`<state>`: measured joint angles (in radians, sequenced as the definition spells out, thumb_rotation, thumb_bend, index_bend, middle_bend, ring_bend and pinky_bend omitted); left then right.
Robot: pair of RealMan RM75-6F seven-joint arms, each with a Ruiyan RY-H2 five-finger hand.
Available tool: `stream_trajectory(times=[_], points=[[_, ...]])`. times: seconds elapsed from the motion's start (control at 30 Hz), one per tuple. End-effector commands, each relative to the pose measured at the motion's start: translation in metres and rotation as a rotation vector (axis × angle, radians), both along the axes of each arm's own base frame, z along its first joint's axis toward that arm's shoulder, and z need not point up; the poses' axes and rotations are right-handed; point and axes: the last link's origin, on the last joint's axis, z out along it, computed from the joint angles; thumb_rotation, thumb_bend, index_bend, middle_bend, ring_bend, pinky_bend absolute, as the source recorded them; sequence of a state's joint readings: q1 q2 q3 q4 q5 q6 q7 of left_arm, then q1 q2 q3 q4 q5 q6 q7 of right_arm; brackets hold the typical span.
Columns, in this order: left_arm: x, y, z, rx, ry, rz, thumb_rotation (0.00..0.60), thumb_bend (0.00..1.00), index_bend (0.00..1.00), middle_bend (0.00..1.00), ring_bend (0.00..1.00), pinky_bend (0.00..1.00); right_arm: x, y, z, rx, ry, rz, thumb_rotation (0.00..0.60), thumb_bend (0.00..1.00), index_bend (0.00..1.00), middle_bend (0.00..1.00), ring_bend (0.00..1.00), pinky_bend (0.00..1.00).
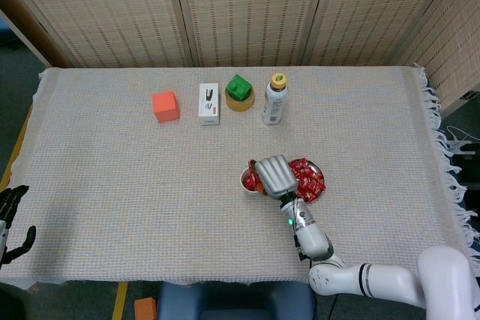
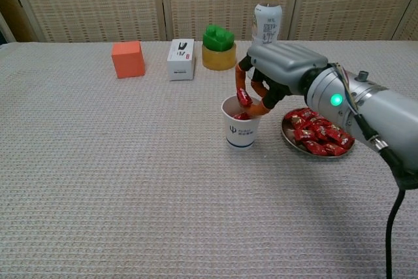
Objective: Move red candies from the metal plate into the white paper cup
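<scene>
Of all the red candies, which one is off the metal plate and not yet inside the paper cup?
The candy pinched in the right hand fingers, just above the white paper cup. The other candies lie on the metal plate or in the cup.

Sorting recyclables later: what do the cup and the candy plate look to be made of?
The cup looks like matte white paper, with a rolled rim and a printed blue logo. The plate seems to be metal, probably steel: its thin rim is silvery and shiny.
</scene>
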<state>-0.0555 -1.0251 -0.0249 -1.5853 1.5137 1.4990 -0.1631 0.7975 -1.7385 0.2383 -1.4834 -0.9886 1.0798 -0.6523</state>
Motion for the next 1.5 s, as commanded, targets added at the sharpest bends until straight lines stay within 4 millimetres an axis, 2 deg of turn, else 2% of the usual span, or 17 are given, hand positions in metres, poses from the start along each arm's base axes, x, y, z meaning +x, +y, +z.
stream_trajectory(times=[0.03,0.13,0.27,0.37,0.53,0.67,0.83,1.03,1.5], points=[[0.0,0.0,0.001,0.001,-0.001,-0.002,0.6,0.48,0.0,0.05,0.0,0.23,0.001,0.001,-0.006,0.007,0.022,0.007,0.6,0.25,0.42,0.84,0.88,1.0],[0.0,0.0,0.001,0.002,-0.002,-0.003,0.6,0.48,0.0,0.05,0.0,0.23,-0.003,0.003,-0.004,0.013,0.033,0.009,0.6,0.25,0.32,0.84,0.87,1.0],[0.0,0.0,0.0,-0.001,-0.001,-0.004,0.6,0.48,0.0,0.05,0.0,0.23,-0.01,0.005,0.006,0.0,0.043,0.011,0.6,0.25,0.26,0.84,0.87,1.0],[0.0,-0.001,0.0,0.001,0.001,-0.003,0.6,0.48,0.0,0.05,0.0,0.23,-0.021,0.007,0.019,-0.024,0.042,0.005,0.6,0.25,0.26,0.84,0.87,1.0],[0.0,0.0,-0.002,-0.002,0.006,-0.002,0.6,0.48,0.0,0.05,0.0,0.23,-0.058,0.009,0.038,-0.055,0.086,-0.053,0.6,0.25,0.28,0.84,0.87,1.0],[0.002,0.001,-0.005,-0.01,0.016,-0.001,0.6,0.48,0.0,0.05,0.0,0.23,-0.084,0.01,0.043,-0.037,0.148,-0.094,0.6,0.25,0.29,0.84,0.87,1.0],[0.002,0.001,-0.006,-0.009,0.024,0.006,0.6,0.48,0.0,0.05,0.0,0.23,-0.102,0.011,0.039,-0.003,0.201,-0.119,0.6,0.25,0.3,0.84,0.87,1.0],[0.002,0.002,-0.006,-0.005,0.024,0.008,0.6,0.48,0.0,0.05,0.0,0.23,-0.112,0.014,0.028,0.042,0.269,-0.119,0.6,0.25,0.32,0.84,0.87,1.0],[0.001,0.001,-0.004,-0.003,0.016,0.006,0.6,0.48,0.0,0.05,0.0,0.23,-0.111,0.013,0.013,0.099,0.309,-0.128,0.6,0.25,0.27,0.84,0.87,1.0]])
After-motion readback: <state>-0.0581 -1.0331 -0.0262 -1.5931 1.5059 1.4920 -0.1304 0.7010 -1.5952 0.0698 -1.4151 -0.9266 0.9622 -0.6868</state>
